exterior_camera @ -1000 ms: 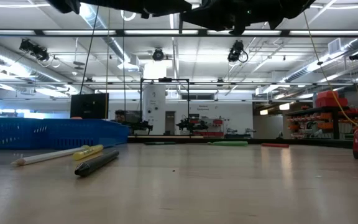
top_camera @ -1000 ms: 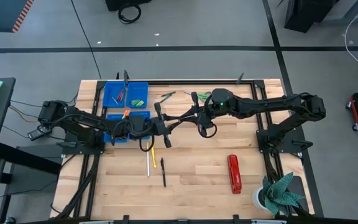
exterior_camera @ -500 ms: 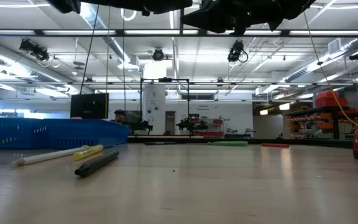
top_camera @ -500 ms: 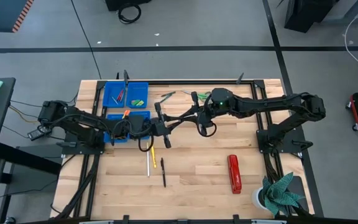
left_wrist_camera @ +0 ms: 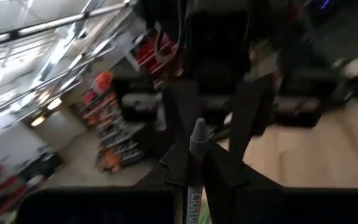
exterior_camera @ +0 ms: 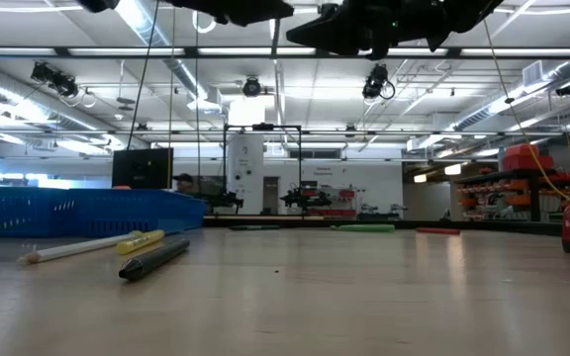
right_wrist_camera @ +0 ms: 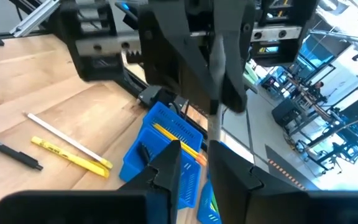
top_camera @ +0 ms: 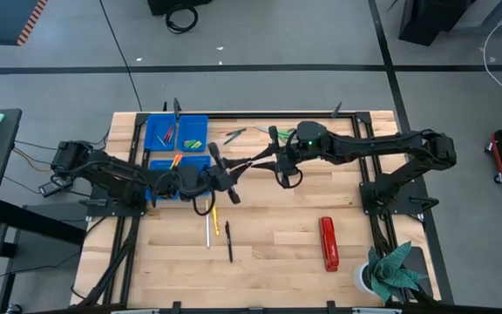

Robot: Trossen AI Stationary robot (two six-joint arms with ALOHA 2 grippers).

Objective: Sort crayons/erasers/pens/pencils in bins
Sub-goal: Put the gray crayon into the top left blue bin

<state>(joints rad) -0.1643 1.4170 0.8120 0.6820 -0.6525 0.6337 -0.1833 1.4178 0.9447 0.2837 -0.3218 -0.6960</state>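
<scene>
Overhead, the left gripper [top_camera: 219,168] and the right gripper [top_camera: 264,158] meet nose to nose in the air above the wooden worktop [top_camera: 277,235], just beside the bright-blue plastic bins [top_camera: 157,139], with a thin grey stick [top_camera: 244,162] bridging the gap between them; a white pencil [top_camera: 207,232], a yellow pencil [top_camera: 215,218] and a black pen [top_camera: 229,242] lie loose closer to the front edge, and a long red stapler [top_camera: 328,244] sits well apart to the right. From worktop height, both arms are only dark shapes along the upper edge and their fingers cannot be read there, while the three loose sticks lie together near a blue bin. Through the left wrist camera, the thin grey stick runs up between the left fingers, which look clenched on its lettered shaft, its pointed end aimed at the other arm. Through the right wrist camera, the right fingers stand apart on either side of the stick's far end, apparently released rather than pressing, with the bins and the loose pencils on the wood below. Judged by its looks, the stick is light, stiff and smooth-sided, so it will likely pivot or slide if pinched near one end; the surer hold is across the shaft towards its middle, clear of the tip, which is probably brittle.
</scene>
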